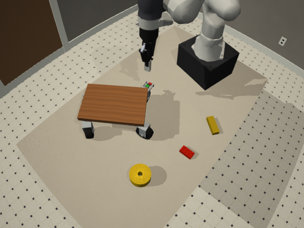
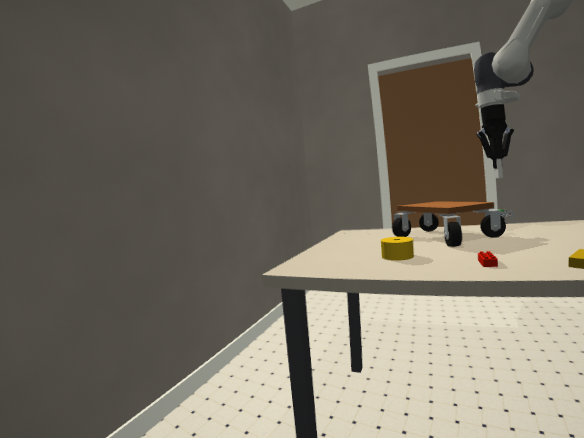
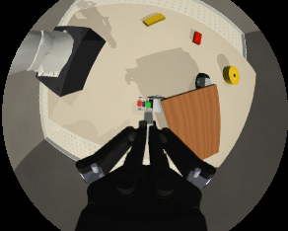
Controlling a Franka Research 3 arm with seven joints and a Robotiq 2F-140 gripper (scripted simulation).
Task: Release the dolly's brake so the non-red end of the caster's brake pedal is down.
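Note:
The dolly [image 1: 114, 104] [image 2: 445, 206] [image 3: 193, 121] has a brown wooden deck and stands on its black casters on the table. At its far right corner a caster's brake pedal [image 1: 149, 85] [image 3: 145, 104] sticks out, with a green end toward the deck and a red end outward; in the exterior view it is a tiny tab [image 2: 506, 213]. I cannot tell which end is down. My gripper [image 1: 147, 67] [image 2: 498, 167] [image 3: 148, 117] is shut and empty. It points straight down and hangs well above the pedal, touching nothing.
On the beige table [image 1: 78, 166] [image 2: 350, 270] lie a yellow ring-shaped disc [image 1: 140, 174] [image 2: 397, 248] [image 3: 232, 75], a red brick [image 1: 187, 151] [image 2: 487, 259] [image 3: 197, 37] and a yellow bar [image 1: 213, 125] [image 2: 577, 258] [image 3: 154, 19]. The robot's black base [image 1: 206, 61] [image 3: 70, 57] stands at the back right.

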